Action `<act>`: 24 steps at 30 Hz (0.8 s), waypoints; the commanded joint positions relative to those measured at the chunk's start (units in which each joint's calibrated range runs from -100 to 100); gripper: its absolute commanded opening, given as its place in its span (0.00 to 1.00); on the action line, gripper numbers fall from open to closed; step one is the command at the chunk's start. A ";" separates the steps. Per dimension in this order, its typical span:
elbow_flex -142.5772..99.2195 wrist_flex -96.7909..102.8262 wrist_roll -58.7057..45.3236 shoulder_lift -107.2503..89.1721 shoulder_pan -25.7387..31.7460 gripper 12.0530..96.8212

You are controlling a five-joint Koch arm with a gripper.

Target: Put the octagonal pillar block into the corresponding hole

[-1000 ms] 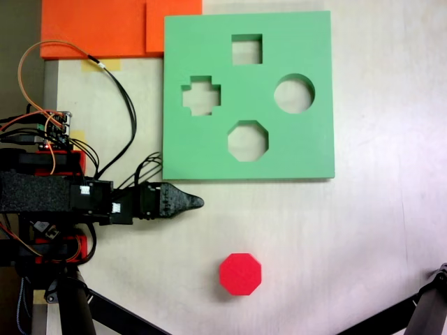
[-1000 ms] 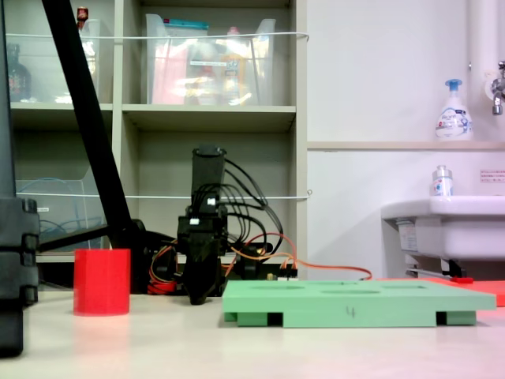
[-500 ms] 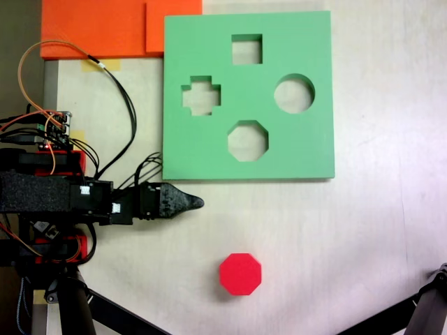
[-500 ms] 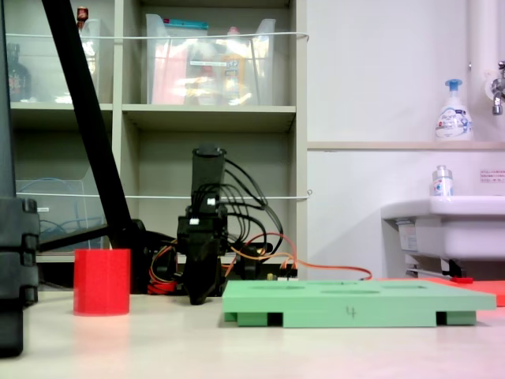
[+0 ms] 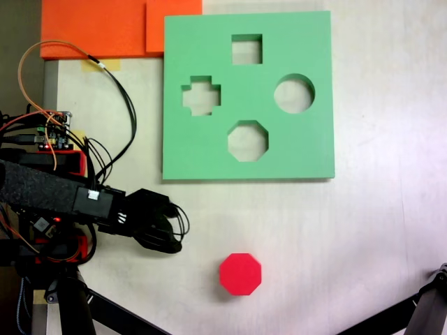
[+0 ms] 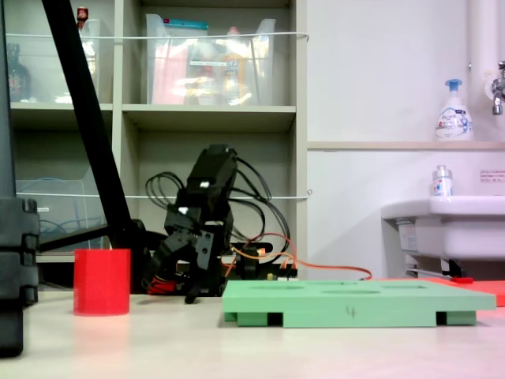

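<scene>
Overall, I note a pale table [image 5: 363,230], shelving [image 6: 213,118] and sink [image 6: 446,221] behind; gripper [image 6: 170,272] spread apart, block [image 5: 241,273] unobstructed.

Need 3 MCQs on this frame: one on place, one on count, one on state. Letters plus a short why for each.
1. In the top-down fixed view, where is the octagonal pillar block?
A. In the octagonal hole
B. On the bare table, below the green board
C. On the orange sheet

2. How many cutouts does the green board have?
A. Three
B. Four
C. Five

3. What state is the octagonal hole in?
A. Empty
B. Filled by the red block
C. Covered by the gripper

Key:
1 B: the block stands on the table, clear of the board's lower edge.
2 B: square, cross, circle and octagon.
3 A: table colour shows through it, and the gripper sits off the board, to its lower left.
</scene>
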 commanded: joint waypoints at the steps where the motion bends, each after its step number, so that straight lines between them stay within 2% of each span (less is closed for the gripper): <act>1: 8.57 -14.56 2.25 0.02 0.34 0.32; 8: 38.88 -39.79 2.83 8.54 0.49 0.32; 14: 66.10 -53.46 3.03 27.39 -0.20 0.32; 16: 73.77 -55.10 3.86 34.38 -0.29 0.38; 18: 84.34 -59.92 5.23 46.11 -0.34 0.49; 24: 99.90 -64.83 7.37 66.78 -1.32 0.61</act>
